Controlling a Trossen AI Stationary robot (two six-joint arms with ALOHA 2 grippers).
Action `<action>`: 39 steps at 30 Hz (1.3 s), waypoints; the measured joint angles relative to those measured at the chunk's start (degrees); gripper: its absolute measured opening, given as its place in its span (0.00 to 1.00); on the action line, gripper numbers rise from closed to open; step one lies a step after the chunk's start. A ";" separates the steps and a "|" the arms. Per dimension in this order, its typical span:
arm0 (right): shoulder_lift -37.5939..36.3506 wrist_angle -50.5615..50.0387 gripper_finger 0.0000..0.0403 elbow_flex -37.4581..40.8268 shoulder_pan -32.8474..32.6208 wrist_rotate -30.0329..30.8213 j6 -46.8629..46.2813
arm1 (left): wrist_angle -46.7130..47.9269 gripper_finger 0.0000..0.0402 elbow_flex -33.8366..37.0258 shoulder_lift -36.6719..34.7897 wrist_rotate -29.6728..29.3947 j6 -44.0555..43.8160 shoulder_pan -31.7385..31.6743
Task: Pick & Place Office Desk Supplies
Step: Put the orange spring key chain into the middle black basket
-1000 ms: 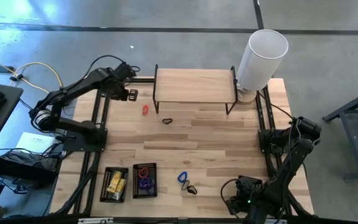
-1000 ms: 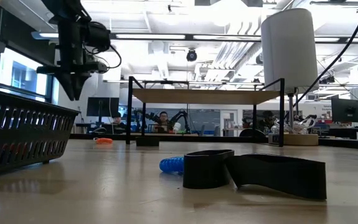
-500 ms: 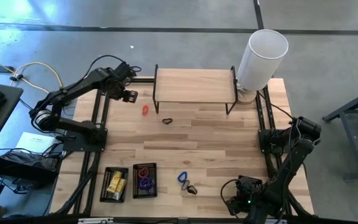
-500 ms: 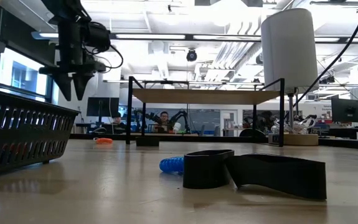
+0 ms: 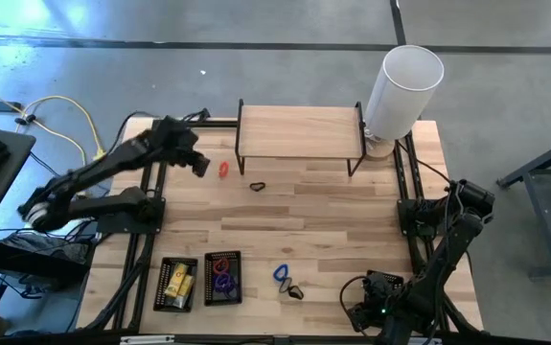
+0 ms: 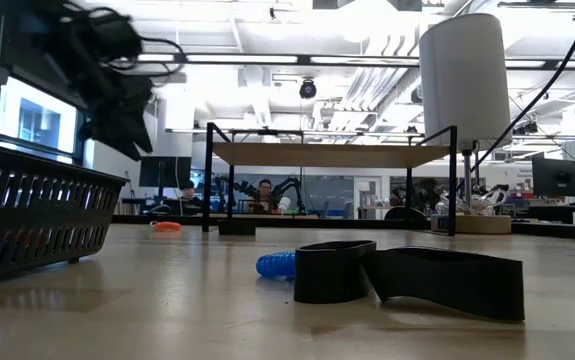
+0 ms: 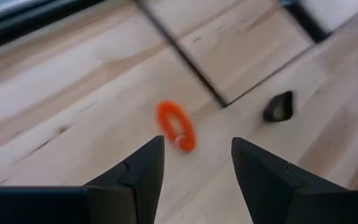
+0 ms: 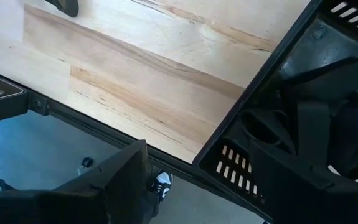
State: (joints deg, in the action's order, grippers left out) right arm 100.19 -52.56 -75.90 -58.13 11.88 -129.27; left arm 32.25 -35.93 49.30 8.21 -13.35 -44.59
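Left gripper jaws apart, upper left of frame, aimed at orange loop. Lower straight, straddle, then close. Right gripper parked lower right, jaws apart.

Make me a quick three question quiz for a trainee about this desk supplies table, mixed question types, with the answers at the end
1. True or false: the left gripper is holding the orange loop.
2. Multiple choice: in the high view, the blue loop lies A) inside a mesh tray, B) on the bare table just right of the two mesh trays, C) on the wooden shelf.
3. Fill in: the white cylinder stands at the shelf's ____ end in the high view.

Key
1. False: its fingers are open, with the loop lying on the table beyond them.
2. B
3. right
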 joint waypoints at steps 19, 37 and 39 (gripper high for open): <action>0.00 -1.21 0.67 0.00 2.53 -0.26 3.34 | -23.80 0.45 23.80 -7.60 -1.30 -1.54 4.65; 0.00 -1.20 0.67 0.00 2.75 -0.44 3.99 | -42.59 0.45 23.92 12.74 0.71 -13.28 9.57; 0.01 -1.18 0.67 0.00 2.75 -0.44 4.01 | -44.87 0.45 23.92 14.39 -2.17 -13.27 10.88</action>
State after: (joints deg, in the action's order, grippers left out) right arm 100.20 -53.74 -75.90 -55.37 11.44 -125.26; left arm -12.62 -12.01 63.69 6.04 -26.62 -33.71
